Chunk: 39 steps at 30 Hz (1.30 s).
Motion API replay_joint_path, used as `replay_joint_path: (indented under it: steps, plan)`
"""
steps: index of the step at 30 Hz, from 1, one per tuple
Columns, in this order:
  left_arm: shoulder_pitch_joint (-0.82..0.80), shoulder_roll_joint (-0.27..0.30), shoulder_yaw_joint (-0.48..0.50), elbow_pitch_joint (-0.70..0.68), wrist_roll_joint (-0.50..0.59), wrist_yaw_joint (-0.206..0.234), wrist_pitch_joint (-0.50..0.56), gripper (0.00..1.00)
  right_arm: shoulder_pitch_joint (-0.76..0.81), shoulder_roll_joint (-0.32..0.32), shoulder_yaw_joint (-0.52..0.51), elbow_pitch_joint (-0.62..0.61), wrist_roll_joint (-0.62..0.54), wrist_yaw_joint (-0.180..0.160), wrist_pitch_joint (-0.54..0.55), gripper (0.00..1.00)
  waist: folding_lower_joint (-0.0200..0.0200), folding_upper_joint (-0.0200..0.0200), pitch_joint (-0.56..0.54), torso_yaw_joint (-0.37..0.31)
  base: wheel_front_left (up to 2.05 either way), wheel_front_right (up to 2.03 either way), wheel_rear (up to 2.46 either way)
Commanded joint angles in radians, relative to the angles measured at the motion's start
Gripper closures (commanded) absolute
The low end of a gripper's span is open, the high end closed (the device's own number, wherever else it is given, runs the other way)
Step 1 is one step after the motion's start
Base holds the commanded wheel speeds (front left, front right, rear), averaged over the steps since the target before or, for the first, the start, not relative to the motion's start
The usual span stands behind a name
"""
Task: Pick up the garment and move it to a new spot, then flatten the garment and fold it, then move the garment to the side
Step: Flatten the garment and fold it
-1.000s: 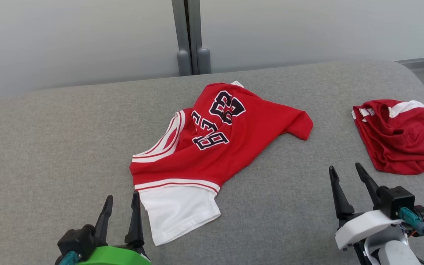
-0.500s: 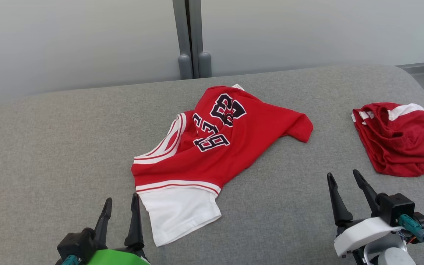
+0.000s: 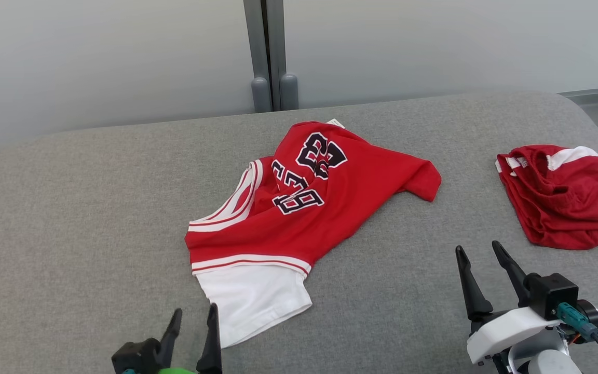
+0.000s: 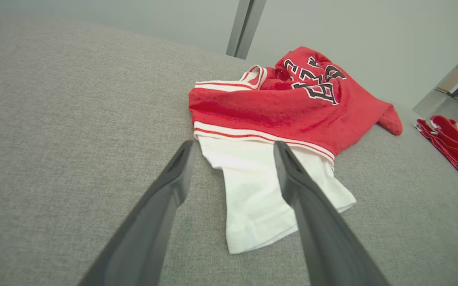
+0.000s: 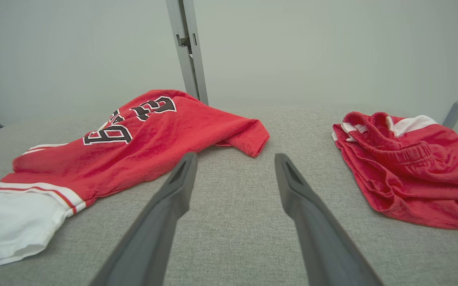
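The garment point(image 3: 304, 208) is a red jersey with dark numbers, white trim and a white sleeve, lying rumpled in the middle of the grey surface point(image 3: 81, 218). It also shows in the left wrist view, garment point(image 4: 284, 107), and in the right wrist view, garment point(image 5: 145, 143). My left gripper point(image 3: 194, 314) stands open at the bottom edge, just left of the white sleeve point(image 3: 249, 298), with nothing between its fingers. In its wrist view the left gripper point(image 4: 233, 147) points at the sleeve's top edge. My right gripper point(image 3: 476, 248) is open and empty over bare surface, right of the jersey; right gripper point(image 5: 233, 159).
A second red garment point(image 3: 563, 195) with white trim lies bunched at the right; second red garment point(image 5: 408, 167), second red garment point(image 4: 457, 149). A pale wall with a grey vertical post point(image 3: 270, 52) stands behind the surface's far edge. The surface rounds off at the right.
My left gripper has dropped lower in the head view and shifted right, closer to the white sleeve. The right gripper eased slightly down and left. The garments have not moved.
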Motion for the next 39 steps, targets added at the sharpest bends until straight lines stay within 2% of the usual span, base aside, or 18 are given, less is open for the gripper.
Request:
replay_joint_path:
  steps: [1,9,21,22,24,25,26,27,32,39]
  plan:
    - [-0.008,0.004,-0.013,0.024,-0.016,-0.006,0.017,0.00,-0.004,-0.003,0.005,0.007,0.003,-0.002,-0.004,0.00,0.0000,-0.0001,0.001,-0.001,0.00,0.00,0.00]
    - [-0.056,0.004,-0.067,0.138,-0.077,0.006,0.126,0.00,-0.014,-0.003,0.030,0.022,0.009,-0.002,-0.004,0.00,0.0000,-0.0001,0.014,-0.020,0.00,0.00,0.00]
    - [-0.123,0.004,-0.106,0.263,-0.135,0.008,0.151,0.00,-0.033,-0.003,0.034,0.026,0.005,-0.002,-0.005,0.00,0.0000,-0.0001,0.052,-0.059,0.00,0.00,0.00]
    - [-0.126,0.004,-0.112,0.268,-0.140,0.007,0.149,0.13,-0.034,-0.003,0.032,0.026,0.004,-0.002,-0.005,0.00,0.0000,-0.0001,0.054,-0.059,0.00,0.00,0.00]
    - [-0.133,0.003,-0.127,0.275,-0.145,0.005,0.140,0.54,-0.036,-0.003,0.027,0.026,0.001,-0.002,-0.005,0.00,0.0000,-0.0001,0.058,-0.058,0.00,0.00,0.00]
    - [-0.136,0.002,-0.134,0.275,-0.147,0.002,0.136,0.63,-0.037,-0.003,0.023,0.026,0.001,-0.002,-0.005,0.00,0.0000,-0.0001,0.059,-0.056,0.00,0.00,0.00]
    - [-0.139,0.002,-0.139,0.274,-0.149,0.000,0.130,0.77,-0.038,-0.004,0.019,0.027,0.000,-0.002,-0.005,0.00,0.0000,-0.0001,0.060,-0.053,0.00,0.00,0.00]
    - [-0.146,0.003,-0.145,0.269,-0.149,0.000,0.120,1.00,-0.042,-0.003,0.015,0.033,-0.001,-0.002,-0.004,0.00,0.0000,-0.0001,0.062,-0.047,0.00,0.00,0.00]
    - [-0.176,0.007,-0.147,0.241,-0.133,0.007,0.068,1.00,-0.091,-0.004,-0.034,0.101,-0.031,-0.002,-0.005,0.00,0.0000,-0.0001,0.070,-0.010,0.00,0.00,0.00]
    - [-0.205,0.027,-0.116,0.146,-0.106,0.021,0.009,1.00,-0.281,-0.003,-0.145,0.315,-0.082,-0.002,0.041,0.00,0.0000,-0.0001,0.107,0.061,0.00,0.00,0.00]
